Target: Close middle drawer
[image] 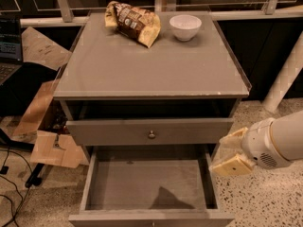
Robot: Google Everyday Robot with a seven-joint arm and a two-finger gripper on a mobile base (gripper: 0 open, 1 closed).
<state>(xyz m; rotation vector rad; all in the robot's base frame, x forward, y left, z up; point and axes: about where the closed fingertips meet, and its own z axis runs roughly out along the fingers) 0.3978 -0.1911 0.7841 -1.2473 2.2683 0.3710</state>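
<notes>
The grey cabinet (151, 65) has its middle drawer (147, 178) pulled far out; it is a wide shallow box, empty inside, and its front runs along the bottom edge of the view with the knob hidden. Above it the top drawer (113, 131), with a round metal knob (151, 135), stands slightly out. The lowest drawer is hidden. My gripper (230, 152) is at the right, just outside the middle drawer's right side wall, near its back corner. Its two beige fingers (233, 166) are spread apart and hold nothing.
A snack bag (133, 21) and a white bowl (185, 26) sit at the back of the cabinet top. Cardboard pieces (47, 141) and cables lie on the floor at the left, beside a laptop (8, 46). A white post (284, 79) stands at the right.
</notes>
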